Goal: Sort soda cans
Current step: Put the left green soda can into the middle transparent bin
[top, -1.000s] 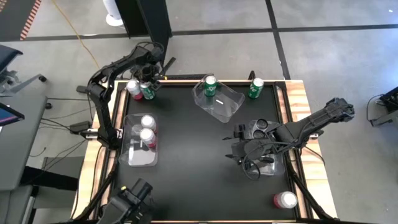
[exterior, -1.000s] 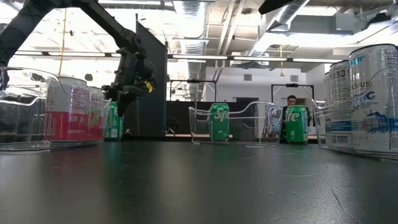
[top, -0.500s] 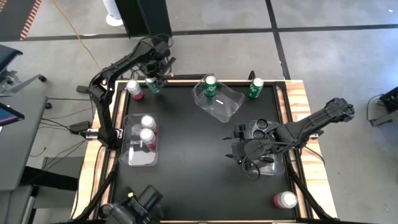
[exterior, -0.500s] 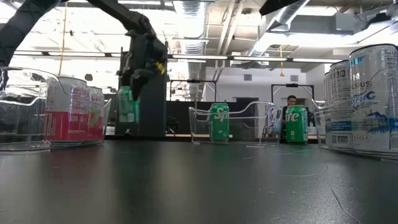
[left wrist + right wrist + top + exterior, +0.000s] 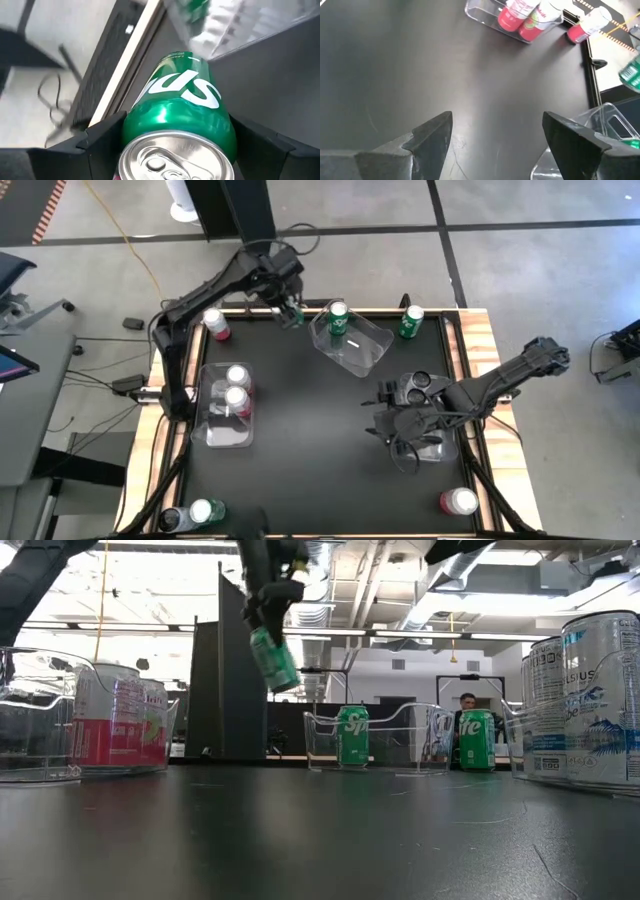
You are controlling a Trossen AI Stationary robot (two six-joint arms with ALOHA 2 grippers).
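One green can (image 5: 291,313) hangs in the left claw (image 5: 288,308) from above, beside the far bin (image 5: 368,350). Low view: it tilts clear of the surface (image 5: 320,830). Left wrist: both fingers (image 5: 105,132) clamp it. Right claw (image 5: 497,137) hangs wide open, holding nothing.

Left arm carried a can over the desk's far edge

The left end effector (image 5: 291,311) held a green soda can (image 5: 294,316) just beside the clear bin (image 5: 368,346) containing another green can (image 5: 338,319); the right end effector (image 5: 392,418) hovered over the right-hand bin (image 5: 438,450).
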